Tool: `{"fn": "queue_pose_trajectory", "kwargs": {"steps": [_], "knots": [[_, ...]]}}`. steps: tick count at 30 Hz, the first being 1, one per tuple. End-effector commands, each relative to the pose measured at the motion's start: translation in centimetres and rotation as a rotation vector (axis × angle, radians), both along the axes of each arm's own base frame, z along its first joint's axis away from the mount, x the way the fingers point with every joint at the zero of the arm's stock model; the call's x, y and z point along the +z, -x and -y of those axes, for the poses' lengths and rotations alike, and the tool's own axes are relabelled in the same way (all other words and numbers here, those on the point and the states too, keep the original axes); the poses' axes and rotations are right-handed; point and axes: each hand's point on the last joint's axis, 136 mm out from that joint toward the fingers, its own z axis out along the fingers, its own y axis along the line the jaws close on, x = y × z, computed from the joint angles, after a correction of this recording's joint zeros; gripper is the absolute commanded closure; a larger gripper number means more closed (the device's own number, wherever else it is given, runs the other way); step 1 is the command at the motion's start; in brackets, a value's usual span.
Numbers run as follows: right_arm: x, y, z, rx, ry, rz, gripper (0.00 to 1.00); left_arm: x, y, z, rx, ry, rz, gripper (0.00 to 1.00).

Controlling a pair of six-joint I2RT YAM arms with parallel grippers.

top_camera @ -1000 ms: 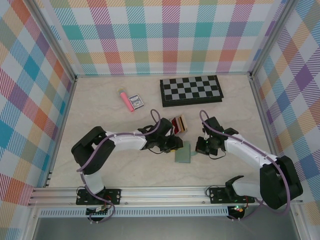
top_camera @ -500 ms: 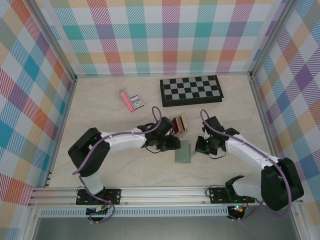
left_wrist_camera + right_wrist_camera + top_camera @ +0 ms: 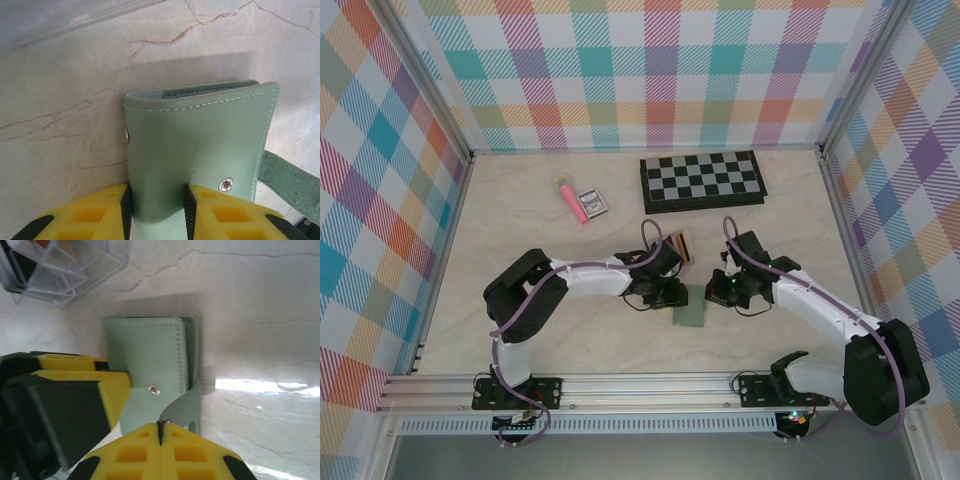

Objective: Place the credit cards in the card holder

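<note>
Early stage: holder (image 3: pixel 690 310) mid-table, folded, no cards in yet. L gripper (image 3: pixel 157 207) clamped on its edge from 9 o'clock. R gripper (image 3: pixel 161 432) fingers pinched on tab (image 3: pixel 182 402) at 3. Cards (image 3: pixel 672 243) sit in rack (image 3: pixel 85 270) at 12.

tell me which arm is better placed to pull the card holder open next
Right, probably. The right gripper is shut on the closing tab, while the left gripper clamps the card holder by its edge, steadying it.
</note>
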Motion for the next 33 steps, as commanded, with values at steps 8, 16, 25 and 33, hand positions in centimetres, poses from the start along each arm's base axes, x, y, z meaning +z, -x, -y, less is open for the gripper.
{"fn": "queue_pose_trajectory", "kwargs": {"steps": [8, 16, 25, 33], "knots": [[-1.1, -0.3, -2.6, 0.033, -0.051, -0.051, 1.00, -0.8, 0.8, 0.0, -0.016, -0.035, -0.005, 0.72], [-2.2, -0.8, -3.1, 0.029, -0.032, -0.074, 1.00, -0.8, 0.8, 0.1, -0.020, -0.030, -0.008, 0.75], [-4.2, -0.5, -2.4, 0.026, 0.037, -0.129, 1.00, -0.7, 0.8, 0.1, -0.020, -0.028, -0.007, 0.75], [-5.8, 1.2, -1.6, 0.035, 0.080, -0.183, 1.00, -0.7, 0.9, 0.0, -0.019, -0.036, -0.009, 0.76]]}}
